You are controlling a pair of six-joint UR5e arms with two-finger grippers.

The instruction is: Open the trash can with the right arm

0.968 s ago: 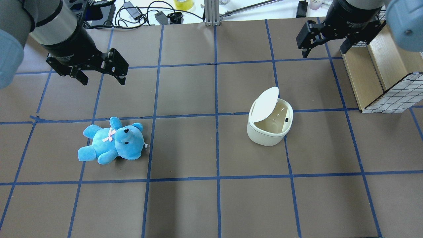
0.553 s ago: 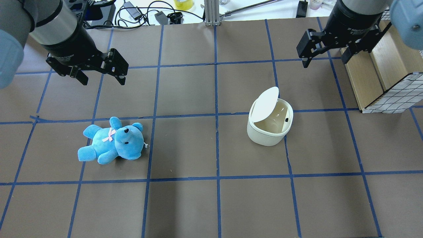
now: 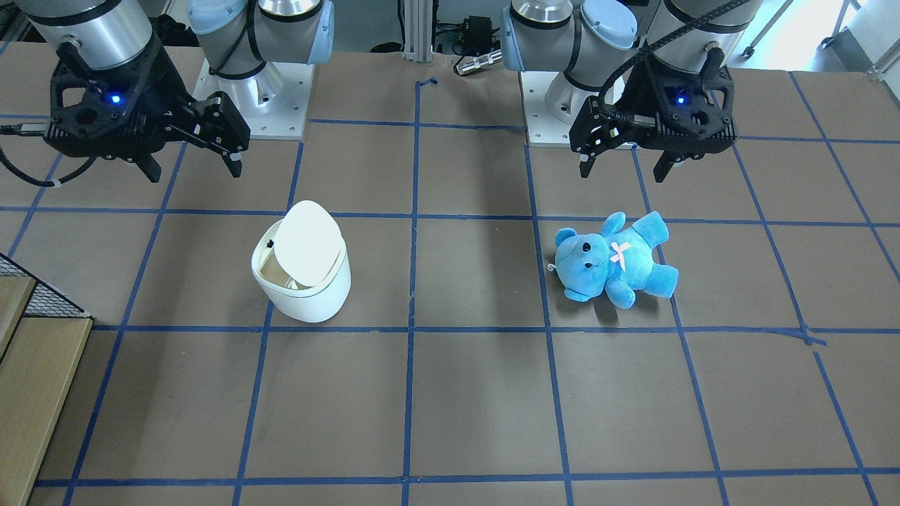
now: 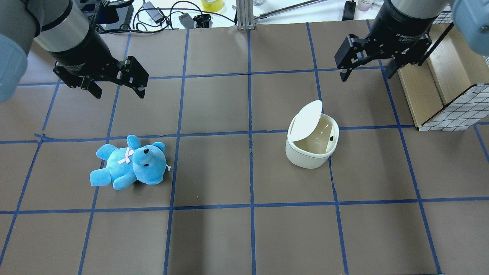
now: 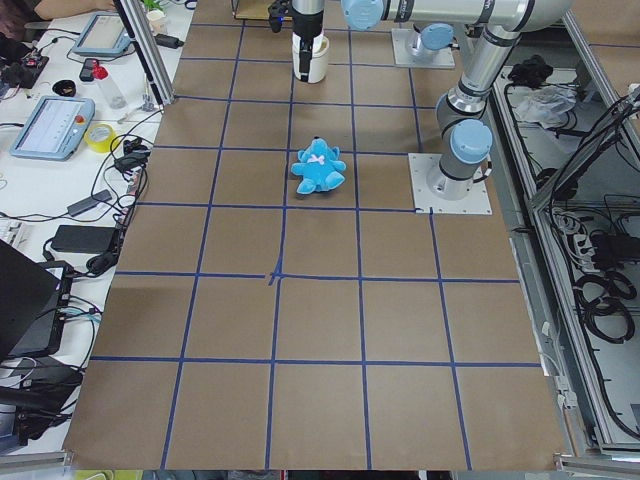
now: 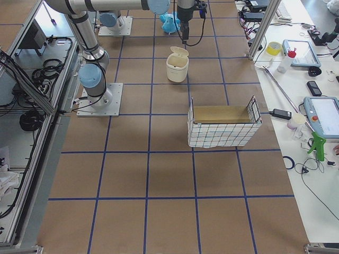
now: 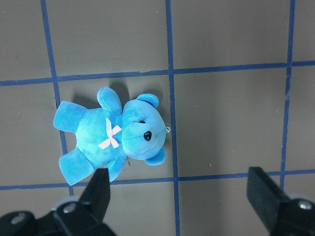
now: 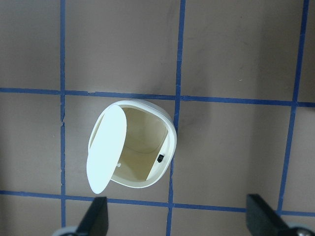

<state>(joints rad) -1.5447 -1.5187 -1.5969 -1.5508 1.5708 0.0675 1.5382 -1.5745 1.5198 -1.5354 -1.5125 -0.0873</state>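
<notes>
The white trash can [image 4: 310, 154] stands right of the table's centre with its lid [image 4: 305, 120] tipped up, showing the tan inside. It also shows in the front view [image 3: 309, 299] and in the right wrist view [image 8: 168, 143], where the lid [image 8: 106, 152] stands on edge. My right gripper [image 4: 366, 76] is open and empty, hovering high beyond and to the right of the can, apart from it; it also shows in the front view [image 3: 193, 169]. My left gripper [image 4: 119, 93] is open and empty above the table, beyond a blue teddy bear [image 4: 130, 164].
A wood-and-wire-grid box [image 4: 439, 84] stands at the right edge of the table, close under the right arm. The teddy bear [image 7: 113, 137] lies on its back below the left gripper. Cables and tools [image 4: 160, 15] lie past the far edge.
My right gripper has shifted a little to the left in the overhead view, away from the box. The can, its raised lid, the bear and the left arm have not moved.
</notes>
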